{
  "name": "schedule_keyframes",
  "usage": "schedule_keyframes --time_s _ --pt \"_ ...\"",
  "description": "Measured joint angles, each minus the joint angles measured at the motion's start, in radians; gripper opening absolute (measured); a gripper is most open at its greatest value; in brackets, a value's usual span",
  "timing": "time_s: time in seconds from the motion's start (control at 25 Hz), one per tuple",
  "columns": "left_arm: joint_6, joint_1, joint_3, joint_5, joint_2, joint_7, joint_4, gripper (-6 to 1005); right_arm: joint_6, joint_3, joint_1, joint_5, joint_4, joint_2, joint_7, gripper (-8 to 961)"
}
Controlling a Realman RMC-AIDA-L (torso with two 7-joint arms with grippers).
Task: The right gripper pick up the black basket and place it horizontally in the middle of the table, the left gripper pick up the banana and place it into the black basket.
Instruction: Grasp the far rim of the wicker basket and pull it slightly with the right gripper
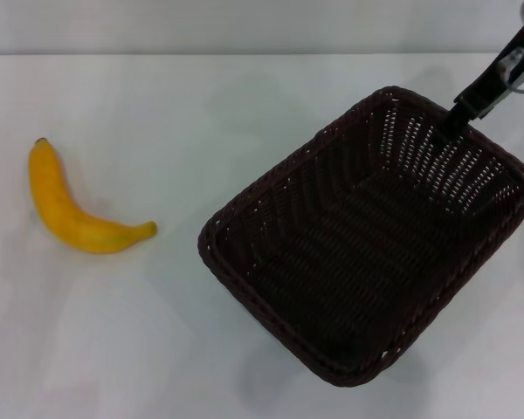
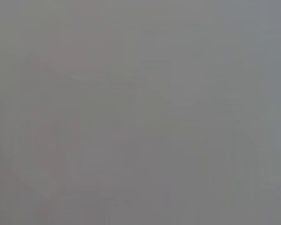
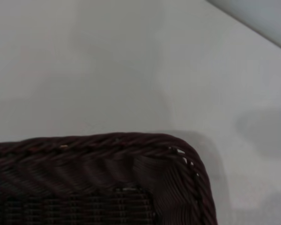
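The black basket (image 1: pixel 367 236) sits diagonally at the right of the white table (image 1: pixel 244 96), empty, and casts a shadow on the table below its near corner. My right gripper (image 1: pixel 448 125) comes in from the top right, and its black jaws are open above the basket's far rim. The right wrist view shows a rounded corner of the braided rim (image 3: pixel 131 143) over the white table (image 3: pixel 107 61). The banana (image 1: pixel 70 214) lies on the table at the left, well apart from the basket. The left gripper is out of view; the left wrist view shows only plain grey.
The table's far edge meets a pale wall at the top of the head view. Bare tabletop lies between the banana and the basket.
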Motion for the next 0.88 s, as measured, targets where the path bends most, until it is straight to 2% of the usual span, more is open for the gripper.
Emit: schedule_keyframes --time_s 0.36,0.52,0.72,0.88 --pt "0.006 -0.007 0.000 0.000 0.000 0.000 0.000 875 -0.051 -0.033 0.048 -0.025 0.155 0.011 -0.005 832" --pt "0.003 -0.009 0.000 0.000 0.000 0.000 0.000 875 -0.052 -0.065 0.057 -0.026 0.161 0.027 -0.002 832" --pt "0.001 -0.010 0.000 0.000 -0.001 0.000 0.000 874 -0.048 -0.087 0.067 -0.027 0.164 0.032 -0.007 831" --pt "-0.009 -0.007 0.000 0.000 -0.003 0.000 -0.004 874 -0.045 -0.139 0.080 -0.028 0.175 0.038 0.003 650"
